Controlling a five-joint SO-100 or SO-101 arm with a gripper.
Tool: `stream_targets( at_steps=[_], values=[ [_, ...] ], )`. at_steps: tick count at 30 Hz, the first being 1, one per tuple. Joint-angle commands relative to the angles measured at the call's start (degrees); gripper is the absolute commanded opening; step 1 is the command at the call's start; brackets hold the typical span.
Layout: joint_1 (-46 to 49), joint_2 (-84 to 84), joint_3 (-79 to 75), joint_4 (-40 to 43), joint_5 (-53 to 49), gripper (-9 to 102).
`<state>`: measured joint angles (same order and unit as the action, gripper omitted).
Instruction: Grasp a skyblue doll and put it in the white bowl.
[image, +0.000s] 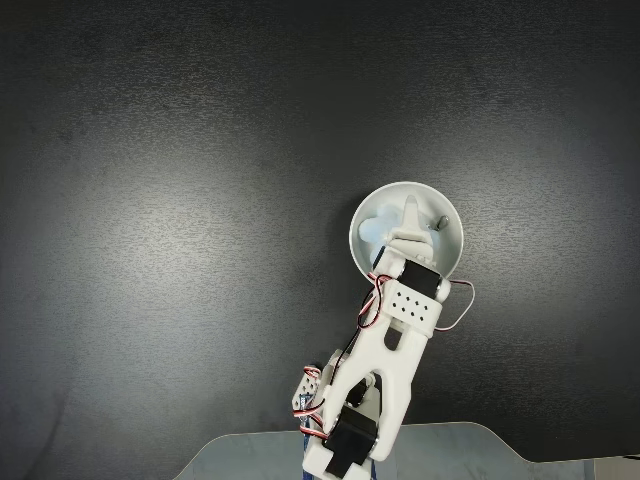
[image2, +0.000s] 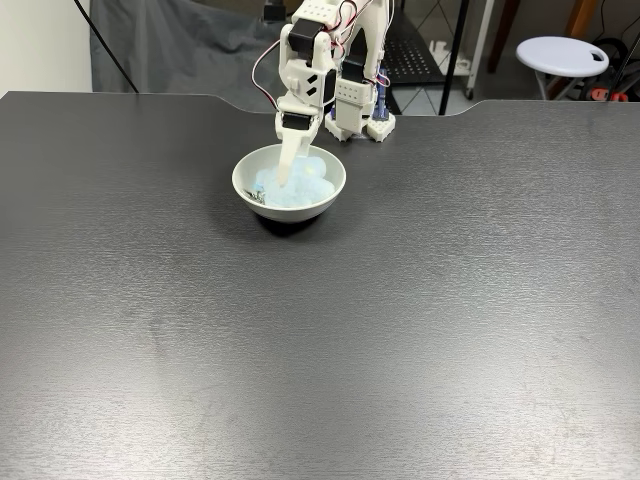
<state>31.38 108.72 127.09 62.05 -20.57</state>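
While its grip state is unclear, the gripper touches one skyblue doll inside one white bowl.

In both fixed views the claw reaches down into the white bowl and covers the middle of the skyblue doll, so the doll's full shape cannot be made out. Whether the claw's fingers are parted or closed cannot be told. The arm's base is cut off by the near edge in one fixed view, its upper part by the far edge in the other. The stool at far right is partly hidden by the table.
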Motion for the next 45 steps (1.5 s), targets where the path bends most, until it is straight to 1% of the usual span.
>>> stream_targets(
  at_steps=[1,4,7,9,13,17,20,24,26,30,32,34,36,39,40,41,45],
  values=[
    [-2.1,4.0,-6.7,-0.8,0.6,59],
    [-5.0,6.8,-17.6,-1.2,4.0,59],
    [-7.6,13.2,-30.8,-0.9,11.6,59],
    [-8.8,18.4,-36.9,0.1,16.5,58],
    [-13.3,30.4,-41.0,6.7,22.5,58],
    [-25.4,40.1,-39.8,14.7,24.2,58],
    [-31.6,43.1,-34.7,16.4,24.1,58],
    [-32.1,46.1,-22.3,16.0,23.5,58],
    [-32.1,50.0,-15.7,14.0,23.5,58],
    [-32.0,61.3,-1.8,6.1,23.4,55],
    [-31.9,66.7,5.0,2.6,23.4,49],
    [-31.9,70.8,10.5,0.6,23.3,40],
    [-31.9,73.3,13.7,-0.4,23.3,27],
    [-31.8,74.5,16.5,-1.4,23.3,4],
    [-31.8,74.5,17.4,-1.4,23.3,-2],
    [-31.8,74.6,18.5,-1.5,23.3,-3],
    [-31.8,74.8,25.8,-1.5,23.3,4]
  ],
)
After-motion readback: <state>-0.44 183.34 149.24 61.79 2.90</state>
